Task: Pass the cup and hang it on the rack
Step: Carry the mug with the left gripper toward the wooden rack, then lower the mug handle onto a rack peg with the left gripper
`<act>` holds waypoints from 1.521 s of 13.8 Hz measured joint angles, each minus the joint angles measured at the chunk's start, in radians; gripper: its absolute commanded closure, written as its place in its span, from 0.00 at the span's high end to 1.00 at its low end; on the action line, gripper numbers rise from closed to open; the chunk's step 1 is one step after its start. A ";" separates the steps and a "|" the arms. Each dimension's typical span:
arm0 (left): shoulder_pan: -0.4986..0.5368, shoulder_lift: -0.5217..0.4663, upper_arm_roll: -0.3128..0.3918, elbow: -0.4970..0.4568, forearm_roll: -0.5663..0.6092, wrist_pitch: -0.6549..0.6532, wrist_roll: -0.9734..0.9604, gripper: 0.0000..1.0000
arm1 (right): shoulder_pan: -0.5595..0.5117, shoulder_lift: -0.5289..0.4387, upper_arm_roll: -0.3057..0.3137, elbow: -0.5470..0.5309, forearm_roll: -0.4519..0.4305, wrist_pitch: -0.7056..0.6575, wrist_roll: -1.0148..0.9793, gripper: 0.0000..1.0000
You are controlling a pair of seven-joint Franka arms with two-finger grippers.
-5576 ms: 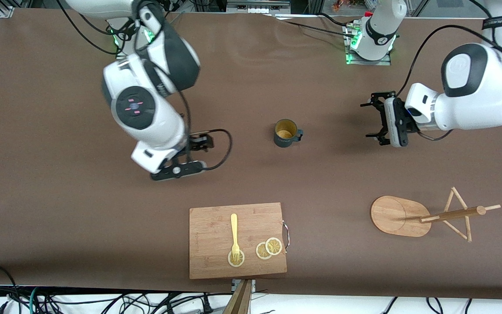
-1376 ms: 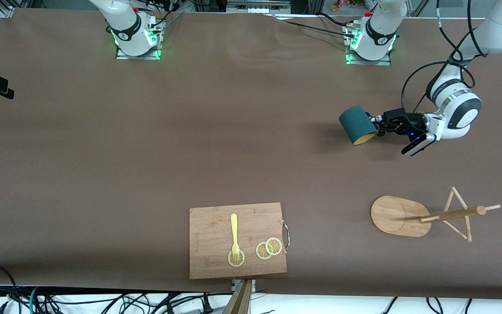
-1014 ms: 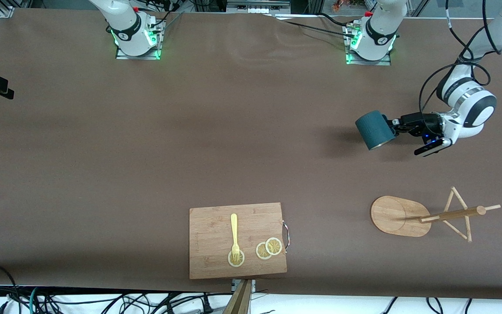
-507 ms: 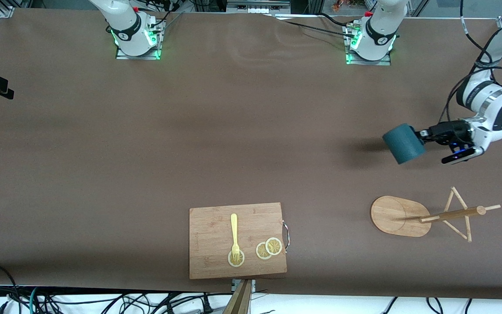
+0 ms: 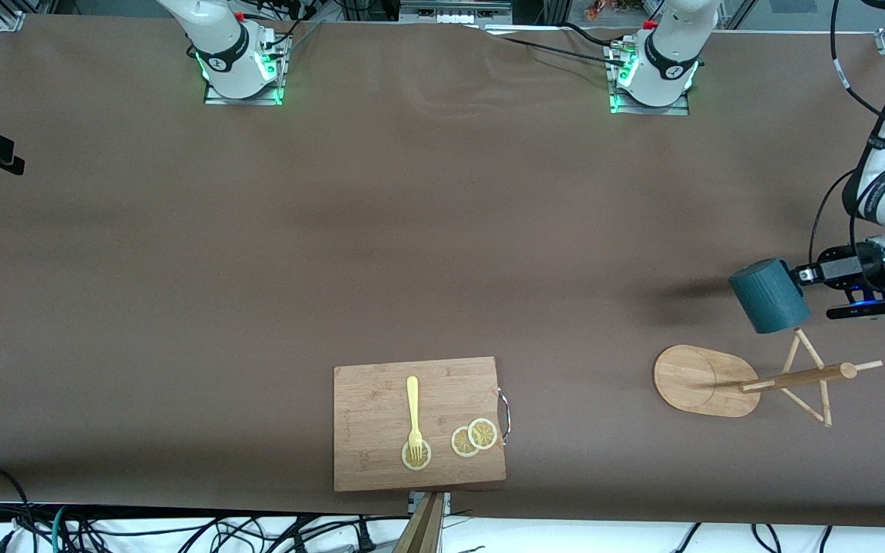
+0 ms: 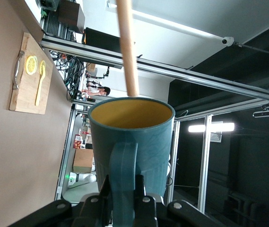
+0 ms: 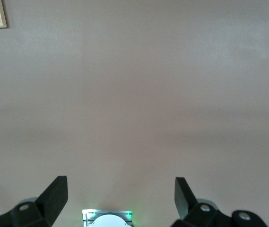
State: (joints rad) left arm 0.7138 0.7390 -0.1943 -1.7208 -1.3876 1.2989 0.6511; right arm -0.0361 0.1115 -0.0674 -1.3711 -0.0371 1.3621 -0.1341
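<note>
One cup (image 5: 769, 296): we record a small dark teal mug, its outer wall faintly ribbed, its inside mustard yellow as the left wrist view (image 6: 130, 137) shows. It has one small side handle (image 6: 123, 172) in the same teal. It is carried on its side in the air, above the table (image 5: 442, 230) at the left arm's end and just short of the pegs of the rack; in the front view its base points away from the rack.

One left gripper (image 5: 805, 274): we find it clamped on the cup's handle, the fingers (image 6: 141, 201) pressed against either side of it. The arm reaches in from the edge of the table at its own end.

One rack (image 5: 750, 380): light bamboo, with a flat oval base (image 5: 700, 380), one post (image 5: 796, 378) and thin crossing dowel pegs. We count four peg tips in the front view. One peg (image 6: 127, 47) runs just past the cup's rim in the left wrist view; whether it enters the mouth we cannot tell.

One right gripper (image 7: 120, 194): we note its fingers spread wide with nothing between them, waiting above bare table at the right arm's end.

One wooden cutting board (image 5: 418, 422), near the front camera's edge of the table, well apart from the rack. On it: one yellow fork (image 5: 413, 415) and three lemon slices (image 5: 473, 438), the fork's tines resting on one slice, the other two overlapping beside it.
</note>
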 measured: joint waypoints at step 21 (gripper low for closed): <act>0.030 0.186 0.009 0.190 -0.043 0.032 -0.058 0.00 | 0.000 0.000 0.000 0.000 0.000 0.000 0.000 1.00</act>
State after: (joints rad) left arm 0.7435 0.9250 -0.1857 -1.5308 -1.4310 1.3306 0.5928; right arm -0.0361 0.1115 -0.0674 -1.3711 -0.0372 1.3621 -0.1341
